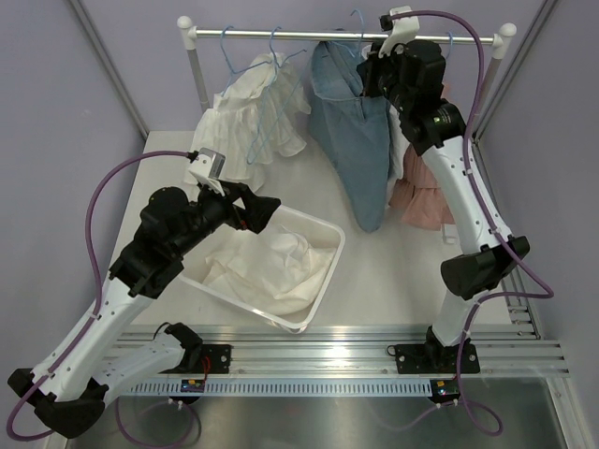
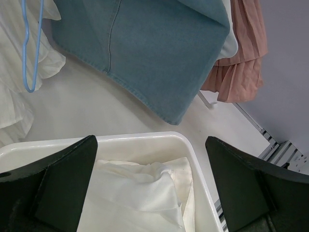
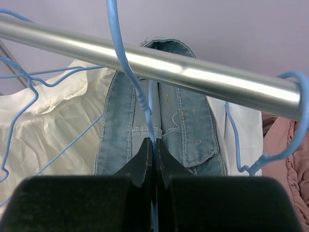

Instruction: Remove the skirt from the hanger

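While the denim skirt (image 1: 354, 140) hangs on its blue hanger (image 3: 126, 63) at the worktop's far edge, the right gripper (image 3: 153, 147) pinches the hanger's neck; the left gripper (image 2: 150, 159) hovers spread above the white bin (image 2: 145, 138).

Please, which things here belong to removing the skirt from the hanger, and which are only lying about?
In the job: denim skirt; blue hanger holding it; right gripper, shut on that hanger; rail.
Lying about: pink skirt; white garment; white bin with white cloth; left gripper, open above the bin.
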`<action>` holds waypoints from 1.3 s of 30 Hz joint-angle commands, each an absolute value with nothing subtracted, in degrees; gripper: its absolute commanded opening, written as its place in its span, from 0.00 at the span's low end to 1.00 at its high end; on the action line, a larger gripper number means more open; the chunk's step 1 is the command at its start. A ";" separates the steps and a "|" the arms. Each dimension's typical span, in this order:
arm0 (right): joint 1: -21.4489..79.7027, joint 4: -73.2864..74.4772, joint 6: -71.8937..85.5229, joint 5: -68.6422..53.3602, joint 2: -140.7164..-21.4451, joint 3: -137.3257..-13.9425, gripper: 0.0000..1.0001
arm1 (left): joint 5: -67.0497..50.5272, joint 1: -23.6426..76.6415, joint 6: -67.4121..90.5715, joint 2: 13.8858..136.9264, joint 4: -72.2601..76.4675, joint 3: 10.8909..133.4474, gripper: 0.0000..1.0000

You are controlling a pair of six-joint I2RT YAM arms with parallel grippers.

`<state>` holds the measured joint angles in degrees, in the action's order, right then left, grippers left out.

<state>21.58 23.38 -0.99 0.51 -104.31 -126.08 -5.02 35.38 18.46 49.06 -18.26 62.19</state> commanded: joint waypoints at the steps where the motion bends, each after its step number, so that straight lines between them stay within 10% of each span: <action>1: 21.44 15.99 -0.35 -1.84 -98.44 -127.71 0.00 | -5.27 35.33 19.07 48.25 -14.15 61.79 0.99; 39: 6.86 34.01 -17.84 -39.64 -56.96 -79.73 0.00 | -6.86 39.54 33.66 69.25 -15.46 81.81 0.99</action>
<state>7.11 36.03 -14.85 -35.79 -62.04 -81.95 -6.20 38.06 30.44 67.07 -16.60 76.51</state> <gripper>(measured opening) 0.022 0.987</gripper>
